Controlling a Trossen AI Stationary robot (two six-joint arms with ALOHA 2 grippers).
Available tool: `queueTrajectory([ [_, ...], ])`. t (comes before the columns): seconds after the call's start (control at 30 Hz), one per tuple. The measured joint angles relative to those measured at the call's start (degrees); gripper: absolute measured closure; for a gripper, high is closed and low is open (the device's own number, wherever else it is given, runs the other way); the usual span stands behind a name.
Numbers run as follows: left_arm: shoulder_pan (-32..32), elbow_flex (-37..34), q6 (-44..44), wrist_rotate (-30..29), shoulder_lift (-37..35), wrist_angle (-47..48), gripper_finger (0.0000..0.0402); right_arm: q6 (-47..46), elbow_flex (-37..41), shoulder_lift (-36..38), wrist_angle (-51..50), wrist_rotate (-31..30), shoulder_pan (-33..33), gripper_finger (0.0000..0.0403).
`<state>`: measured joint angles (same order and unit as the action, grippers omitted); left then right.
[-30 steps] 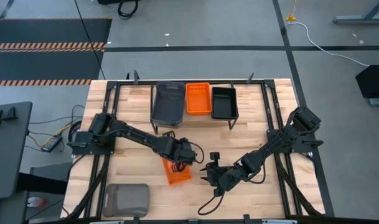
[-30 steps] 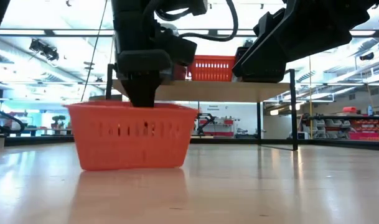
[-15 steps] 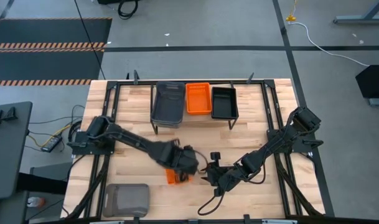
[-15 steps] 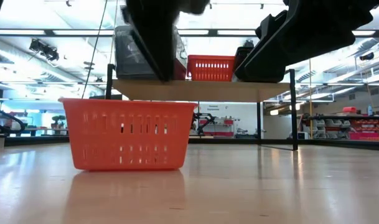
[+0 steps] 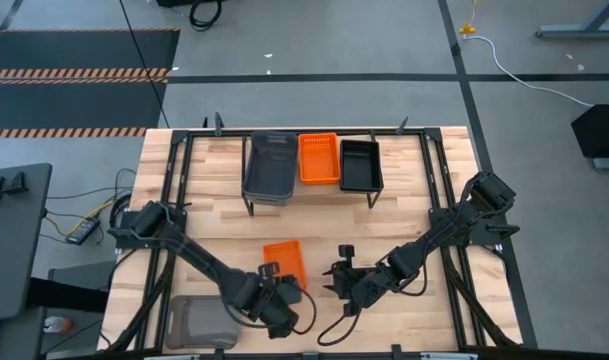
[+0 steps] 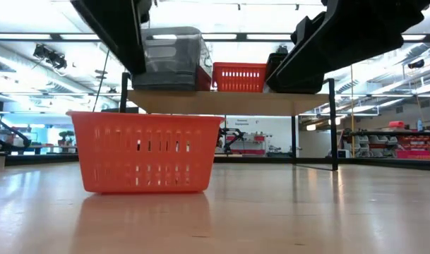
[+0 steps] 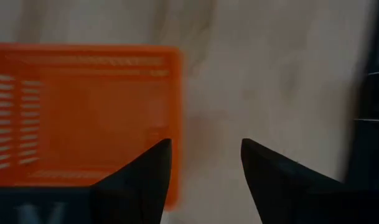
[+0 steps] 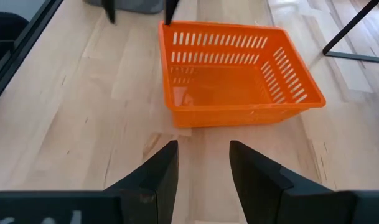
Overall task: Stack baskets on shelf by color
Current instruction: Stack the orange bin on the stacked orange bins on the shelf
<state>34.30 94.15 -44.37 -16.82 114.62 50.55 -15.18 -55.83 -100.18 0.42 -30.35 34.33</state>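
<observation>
An orange basket [image 5: 284, 257] rests flat on its bottom on the table, free of both grippers; it also shows in the low view [image 6: 147, 152]. My left gripper [image 5: 281, 300] hovers open just near of it, and its wrist view shows the orange basket [image 7: 83, 112] beside its spread fingers [image 7: 157, 165]. My right gripper [image 5: 331, 280] stands open to the basket's right, facing it [image 8: 239, 87]. On the shelf [image 6: 229, 103] sit a grey basket [image 5: 269, 165], an orange basket [image 5: 318, 157] and a black basket [image 5: 360, 165].
Another grey basket [image 5: 202, 320] lies at the table's near left corner. The black arm frames [image 5: 174, 210] run along both sides of the table. Bare wood lies between the shelf and the orange basket.
My left gripper has opened and let go of the orange basket, then risen and drawn back toward the table's near edge. The basket, slightly tipped in the hold a second ago, now sits level on the table.
</observation>
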Motion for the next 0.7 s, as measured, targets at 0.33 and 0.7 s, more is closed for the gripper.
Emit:
queueTrajectory([
  [0.33,-0.3,-0.1,1.5,-0.9,5.9,0.0,0.0198,-1.0,0.0,0.0,0.9,0.0,0.4,0.0253],
  [0.7,-2.6,-0.1,4.6,0.3,7.8,4.1,0.0326,-1.3,0.0,0.0,0.8,0.0,0.5,0.0253],
])
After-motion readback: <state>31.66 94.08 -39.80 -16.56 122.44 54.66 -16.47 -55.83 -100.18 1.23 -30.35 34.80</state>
